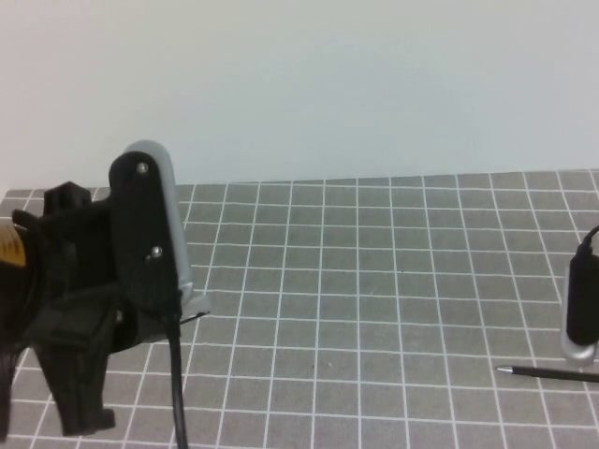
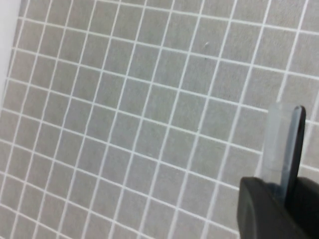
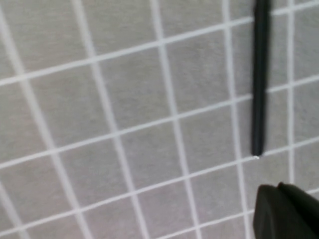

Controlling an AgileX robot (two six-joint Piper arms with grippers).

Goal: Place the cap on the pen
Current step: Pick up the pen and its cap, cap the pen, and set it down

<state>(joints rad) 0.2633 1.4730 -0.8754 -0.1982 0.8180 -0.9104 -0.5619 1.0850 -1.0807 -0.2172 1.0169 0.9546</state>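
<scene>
Pen [image 1: 552, 374] in high view: uncapped, flat on grid mat [image 1: 374, 281], bare tip aimed toward left arm [image 1: 84, 281], well apart from it.
Right gripper [image 1: 582, 323] in high view: close by the pen, not touching; apart or together, cannot tell.
Left gripper [image 2: 285, 191] in left wrist view: clamped on what looks like a translucent cap [image 2: 281, 144], over bare mat, pen out of sight.
Right wrist view: pen's back end near dark gripper edge, pen not gripped.
Done: likely 1 of 3 steps, cap in hand.
Left: pen pickup, then joining the 2 parts.
</scene>
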